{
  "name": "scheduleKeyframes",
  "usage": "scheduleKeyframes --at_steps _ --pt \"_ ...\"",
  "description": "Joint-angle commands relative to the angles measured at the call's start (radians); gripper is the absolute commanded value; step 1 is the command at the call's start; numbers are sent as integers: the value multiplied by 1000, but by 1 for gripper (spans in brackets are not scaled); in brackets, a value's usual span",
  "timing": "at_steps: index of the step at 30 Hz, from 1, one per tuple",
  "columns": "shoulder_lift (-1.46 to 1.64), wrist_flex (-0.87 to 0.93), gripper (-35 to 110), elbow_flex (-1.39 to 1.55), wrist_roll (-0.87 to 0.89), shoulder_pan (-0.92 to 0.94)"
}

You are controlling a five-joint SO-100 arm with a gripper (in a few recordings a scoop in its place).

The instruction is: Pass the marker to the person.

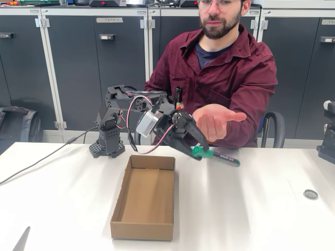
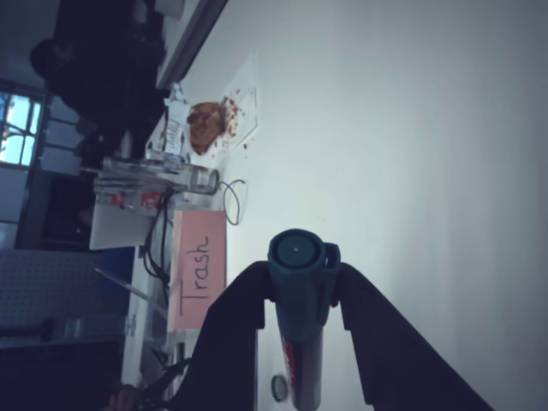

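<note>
Your pincer (image 1: 194,147) is clamped on the marker (image 1: 217,155), gripping it at the green cap end. In the fixed view the marker sticks out to the right of the fingers, nearly level, tipping slightly down toward its far end, and it hangs above the table (image 1: 251,204) without touching it. In the wrist view you look straight down the marker (image 2: 300,342): the round cap end faces the camera and the two dark fingers (image 2: 235,330) press on the cap from either side, with the red label showing just below the cap.

The person (image 1: 225,78) sits behind the table, directly beyond the pincer. Their hand (image 1: 215,119) is held out, palm up and open, just above and slightly right of the pincer; the marker lies below the palm and is not touching it.

Below and to the left of the pincer in the fixed view, an open cardboard box (image 1: 145,197) lies on the table. A small dark disc (image 1: 310,194) sits on the table well to the right.
</note>
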Motion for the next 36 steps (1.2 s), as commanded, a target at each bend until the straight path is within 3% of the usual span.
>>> scheduleKeyframes --at_steps 1,19,36 --pt "184 -67 -5 74 -12 -29" --pt "517 -17 -5 198 -49 -224" --pt "675 87 -5 416 46 -365"
